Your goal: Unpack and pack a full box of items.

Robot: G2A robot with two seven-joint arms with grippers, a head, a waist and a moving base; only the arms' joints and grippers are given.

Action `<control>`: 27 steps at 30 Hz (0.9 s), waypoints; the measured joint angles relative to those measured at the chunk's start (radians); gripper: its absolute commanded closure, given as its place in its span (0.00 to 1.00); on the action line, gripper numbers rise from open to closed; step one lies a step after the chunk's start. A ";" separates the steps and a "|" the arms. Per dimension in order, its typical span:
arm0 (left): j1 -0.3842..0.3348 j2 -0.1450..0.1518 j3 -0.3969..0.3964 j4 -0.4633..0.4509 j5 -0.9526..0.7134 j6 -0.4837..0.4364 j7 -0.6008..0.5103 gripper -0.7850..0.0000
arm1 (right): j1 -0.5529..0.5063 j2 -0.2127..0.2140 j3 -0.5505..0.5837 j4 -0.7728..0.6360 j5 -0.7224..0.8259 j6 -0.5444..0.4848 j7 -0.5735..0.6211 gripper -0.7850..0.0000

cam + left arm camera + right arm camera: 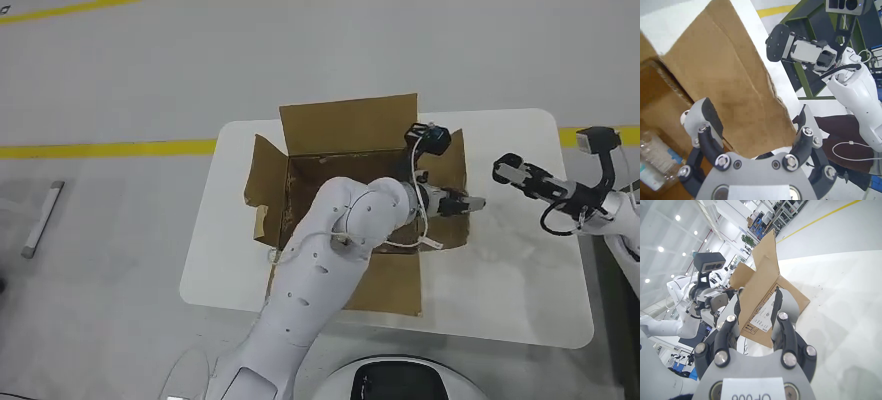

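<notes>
An open cardboard box (350,130) stands in the middle of the white table (500,290), flaps spread outward. My left gripper (470,203) reaches across the box to its right side. In the left wrist view it (753,117) is open, and the right flap (725,79) passes between its fingers. A clear plastic bottle (653,155) lies inside the box, below that flap. My right gripper (503,168) hangs over the table just right of the box. It (757,306) is open and holds nothing, facing the box's outer wall (772,294).
The two grippers are close together at the box's right flap, and the right gripper (776,45) is visible beyond it. Bare table lies right of and in front of the box. A grey bar (42,218) lies on the floor, far left.
</notes>
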 measured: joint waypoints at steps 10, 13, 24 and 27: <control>0.148 0.069 -0.148 -0.190 0.393 0.049 -0.157 0.00 | 0.007 -0.004 -0.012 -0.032 -0.044 0.012 -0.007 0.38; 0.151 0.075 -0.121 -0.146 0.501 0.043 -0.181 0.00 | 0.006 -0.005 -0.012 -0.052 -0.047 0.004 -0.004 0.38; 0.133 0.081 -0.058 -0.081 0.707 -0.012 -0.217 0.00 | -0.017 0.001 -0.003 -0.145 -0.033 -0.045 0.056 0.34; 0.133 0.081 -0.058 -0.081 0.707 -0.013 -0.217 0.00 | -0.020 0.003 0.004 -0.174 -0.021 -0.028 0.062 0.32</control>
